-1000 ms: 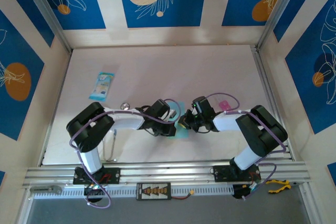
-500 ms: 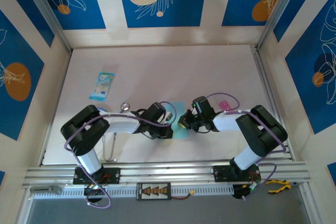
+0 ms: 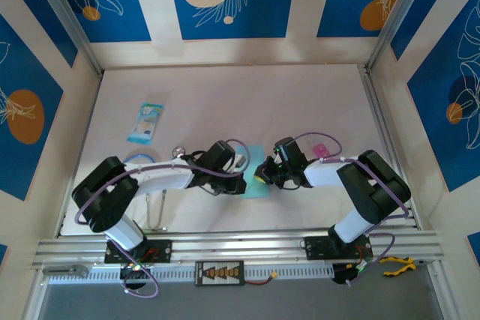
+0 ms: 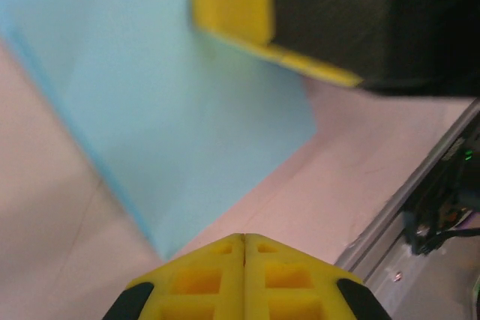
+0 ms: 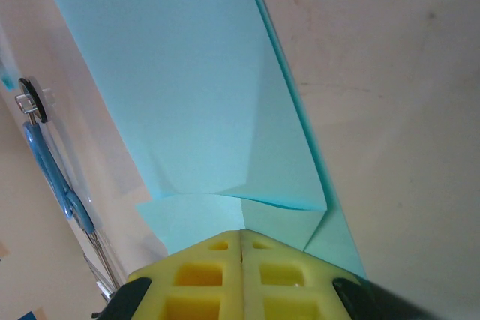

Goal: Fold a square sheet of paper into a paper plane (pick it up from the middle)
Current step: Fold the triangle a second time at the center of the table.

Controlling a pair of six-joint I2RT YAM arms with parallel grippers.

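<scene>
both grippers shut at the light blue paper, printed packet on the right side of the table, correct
No: the printed packet lies on the table's left side, per the top external view. The left gripper and right gripper are shut at the light blue paper.

Light-blue sheet of paper (image 3: 253, 187): plain, thin, partly folded, lying flat just below centre of the top view as a narrow strip running up-down. In the left wrist view the sheet of paper (image 4: 172, 103) fills the upper left, smooth, with straight edges and one corner pointing to bottom centre. In the right wrist view the sheet of paper (image 5: 187, 88) runs from top to bottom centre. A folded flap lies over a lower layer, with its pointed corner at lower right.
</scene>
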